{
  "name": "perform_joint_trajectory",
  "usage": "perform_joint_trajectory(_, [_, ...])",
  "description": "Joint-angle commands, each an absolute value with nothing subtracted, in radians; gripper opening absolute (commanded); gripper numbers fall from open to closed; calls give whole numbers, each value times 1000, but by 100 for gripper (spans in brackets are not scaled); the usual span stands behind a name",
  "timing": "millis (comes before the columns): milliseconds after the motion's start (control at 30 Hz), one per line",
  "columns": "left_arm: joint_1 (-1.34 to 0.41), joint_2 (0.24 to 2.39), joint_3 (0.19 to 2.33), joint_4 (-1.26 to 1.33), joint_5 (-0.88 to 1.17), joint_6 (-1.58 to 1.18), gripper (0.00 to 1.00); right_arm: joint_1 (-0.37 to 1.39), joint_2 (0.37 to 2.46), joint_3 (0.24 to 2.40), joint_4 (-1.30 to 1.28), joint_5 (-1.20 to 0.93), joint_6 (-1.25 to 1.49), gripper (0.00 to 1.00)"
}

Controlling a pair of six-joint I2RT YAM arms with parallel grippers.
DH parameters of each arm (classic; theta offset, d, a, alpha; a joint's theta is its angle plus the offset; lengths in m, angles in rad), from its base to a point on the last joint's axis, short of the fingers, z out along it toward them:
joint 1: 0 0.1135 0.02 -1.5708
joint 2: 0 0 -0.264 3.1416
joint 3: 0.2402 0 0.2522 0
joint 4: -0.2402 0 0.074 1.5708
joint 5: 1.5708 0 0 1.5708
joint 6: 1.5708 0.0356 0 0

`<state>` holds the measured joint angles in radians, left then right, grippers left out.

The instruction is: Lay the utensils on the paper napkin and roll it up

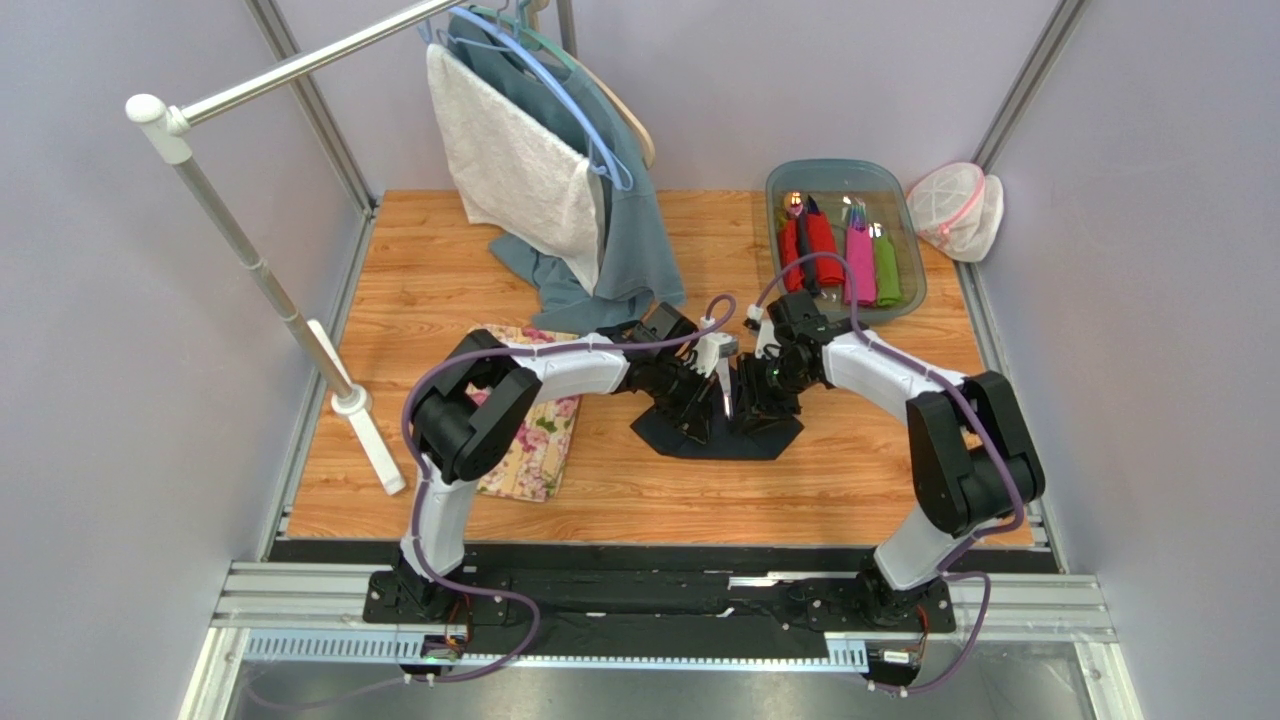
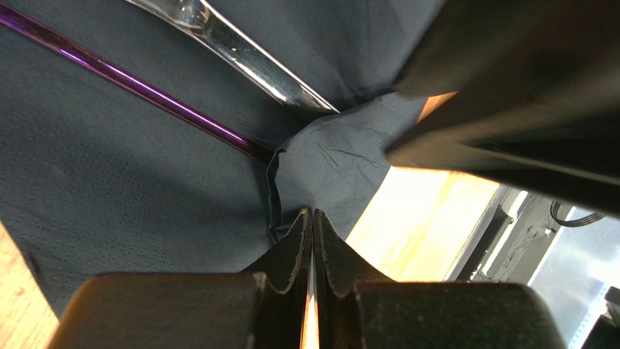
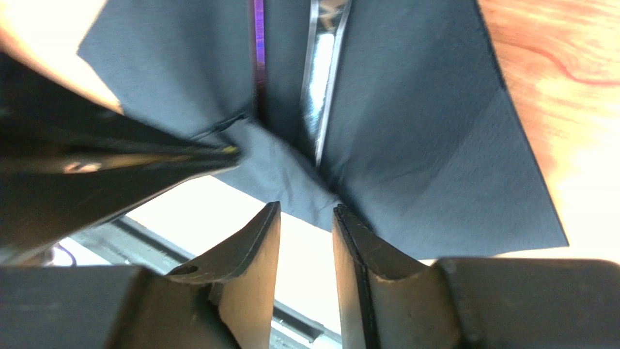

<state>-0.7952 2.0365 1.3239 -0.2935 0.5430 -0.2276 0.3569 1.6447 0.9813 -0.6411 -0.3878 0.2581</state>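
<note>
Nearest the table's near edge, the left gripper [image 2: 311,218] has its jaws pressed together on a crumpled flap of the paper napkin [image 2: 109,182]. The flap looks pinched right at the tips, lifted and turned over the near ends of the utensils. Just beside it, almost tip to tip, the right gripper [image 3: 306,211] stands narrowly parted with nothing between its fingers; the flap lies just beyond them, apart from both pads. The napkin lies about midway across the table and somewhat toward the near edge, with the floral mat [image 1: 538,443] beside it on the left. On the napkin lie the purple spoon [image 2: 131,81] and the silver fork [image 2: 247,58], side by side with a small gap; only their handles show, their near ends under the flap. I cannot find the dark thin piece. Further off, a bin [image 1: 781,188] in the far right corner holds red, pink and green rolls [image 1: 839,248], a mesh bag [image 1: 957,207] sits past that corner, and a garment rack [image 1: 271,285] with hanging towels [image 1: 511,165] stands along the far left. My worry is that the fold hangs on one small pinch. A pull from there could tear the thin paper or let the flap spring back flat. The smooth handles could slide apart or skew as the roll starts, giving a loose, crooked bundle. The two grippers are also crowded enough to knock each other.
</note>
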Motion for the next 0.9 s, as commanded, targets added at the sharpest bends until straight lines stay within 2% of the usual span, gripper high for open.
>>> perform_joint_trajectory(0, [-792,2052,1362,-262,572,-255,8,350,1557,1038,-698,-394,239,41])
perform_joint_trajectory(33, [-792,2054,1367,-262,574,-256,8,344,1548,1035,-706,-384,235,50])
perform_joint_trajectory(133, [-790,2056,1367,-261,575,-259,8,296,1522,1017,-733,-364,219,62])
perform_joint_trajectory(233, [-790,2054,1367,-259,578,-262,8,235,1513,1003,-764,-341,204,72])
perform_joint_trajectory(333, [-790,2056,1368,-259,578,-264,8,169,1511,983,-776,-327,201,78])
perform_joint_trajectory(500, [-790,2057,1374,-258,580,-267,8,89,1535,959,-753,-345,202,78])
perform_joint_trajectory(867, [-792,2063,1376,-258,580,-267,9,78,1710,951,-655,-397,216,79])
